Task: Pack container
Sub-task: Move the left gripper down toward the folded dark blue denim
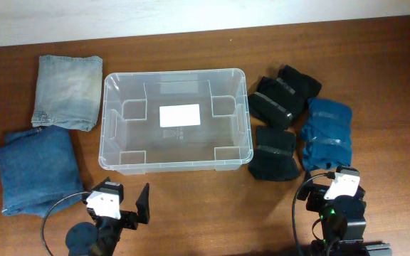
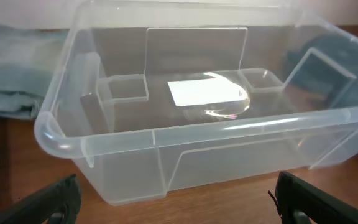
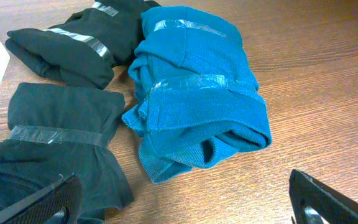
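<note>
The clear plastic container (image 1: 176, 119) sits mid-table with a white label on its base and holds nothing; it fills the left wrist view (image 2: 197, 118). My left gripper (image 1: 119, 206) is open and empty, just in front of the container's near wall (image 2: 179, 202). My right gripper (image 1: 337, 186) is open and empty (image 3: 185, 199), just short of a taped teal folded garment (image 1: 327, 132) (image 3: 197, 93). Two taped black folded garments lie right of the container, one far (image 1: 283, 94) (image 3: 67, 43), one near (image 1: 274, 153) (image 3: 48, 155).
A light-blue folded jeans piece (image 1: 67, 91) lies left of the container at the back, also visible in the left wrist view (image 2: 11, 68). A darker blue folded denim garment (image 1: 38, 169) lies at the front left. The table's far edge meets a white wall.
</note>
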Tool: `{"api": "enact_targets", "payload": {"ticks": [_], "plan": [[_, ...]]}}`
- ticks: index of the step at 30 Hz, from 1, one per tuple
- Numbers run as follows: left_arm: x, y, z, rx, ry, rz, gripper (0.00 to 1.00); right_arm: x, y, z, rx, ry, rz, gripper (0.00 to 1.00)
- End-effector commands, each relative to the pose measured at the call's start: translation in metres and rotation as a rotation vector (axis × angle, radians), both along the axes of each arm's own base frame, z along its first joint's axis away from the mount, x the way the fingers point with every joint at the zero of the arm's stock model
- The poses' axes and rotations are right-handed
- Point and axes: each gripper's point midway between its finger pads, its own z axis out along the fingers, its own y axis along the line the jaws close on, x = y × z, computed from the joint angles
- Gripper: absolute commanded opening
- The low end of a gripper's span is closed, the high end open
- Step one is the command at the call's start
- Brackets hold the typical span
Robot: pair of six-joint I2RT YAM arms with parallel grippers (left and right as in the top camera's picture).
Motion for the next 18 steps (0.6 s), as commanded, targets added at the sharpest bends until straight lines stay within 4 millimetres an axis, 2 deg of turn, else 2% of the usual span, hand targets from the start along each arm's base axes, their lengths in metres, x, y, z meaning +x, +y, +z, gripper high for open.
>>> {"api": "enact_targets", "payload": {"ticks": [1,7,10,11,13,15,18], "plan": [[0.002,0.010,0.026,-0.072,-0.019,0.084,1.00,0.000,-0.002,-0.001,0.008,-0.008,-0.016,0.98],[0.014,0.042,0.088,-0.042,0.039,0.277,1.00,0.000,-0.002,-0.001,0.008,-0.008,-0.016,0.98],[0.035,0.035,0.138,-0.051,0.028,0.241,1.00,0.000,-0.002,-0.001,0.008,-0.008,-0.016,0.98],[0.039,0.030,0.152,-0.060,0.028,0.214,0.99,0.000,-0.002,-0.001,0.008,-0.008,-0.016,0.98],[0.049,0.032,0.175,-0.051,0.027,0.226,1.00,0.000,-0.002,-0.001,0.008,-0.008,-0.016,0.98],[0.056,0.047,0.192,-0.004,0.020,0.301,1.00,0.000,-0.002,-0.001,0.008,-0.008,-0.016,0.98],[0.059,0.088,0.198,-0.013,0.080,0.545,1.00,0.000,-0.002,-0.001,0.008,-0.008,-0.016,0.98]]}}
